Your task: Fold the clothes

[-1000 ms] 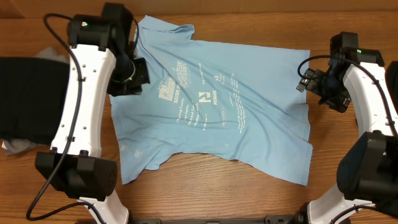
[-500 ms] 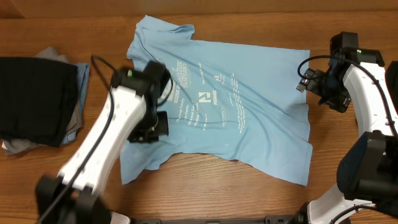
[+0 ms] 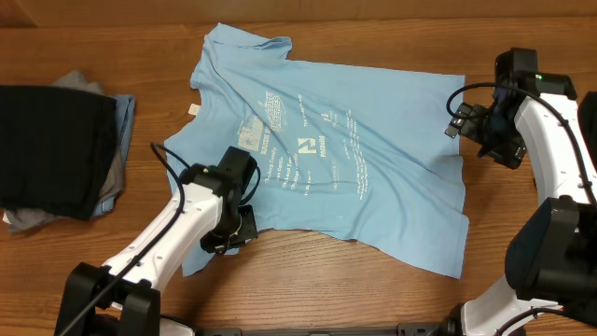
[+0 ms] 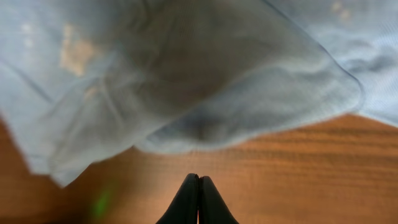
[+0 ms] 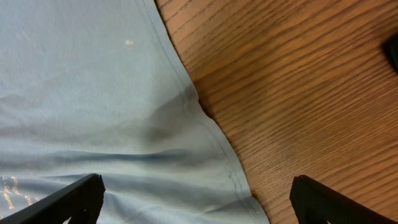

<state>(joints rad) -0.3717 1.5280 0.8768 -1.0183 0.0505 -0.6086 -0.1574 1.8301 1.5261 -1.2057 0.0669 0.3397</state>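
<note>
The light sky-blue T-shirt (image 3: 345,159) lies spread print-side up across the middle of the wooden table (image 3: 373,37), its collar toward the left arm's side and its hem toward the right arm's side. The fabric is wrinkled, and its near edges are uneven. The left gripper (image 4: 199,196) is positioned at the near-left edge of the shirt. Its fingers are pressed together with nothing between them, and they point at a rounded fold of cloth just beyond them, with bare wood under the tips. The right gripper (image 5: 196,190) is positioned at the shirt's right edge. Its fingers are spread wide and grip nothing, and the stitched hem runs across the gap between them, with cloth on one side and wood on the other. A stack of dark clothes (image 3: 51,149), black on top with grey and blue showing beneath, rests at the far-left edge of the table, apart from the shirt.
</note>
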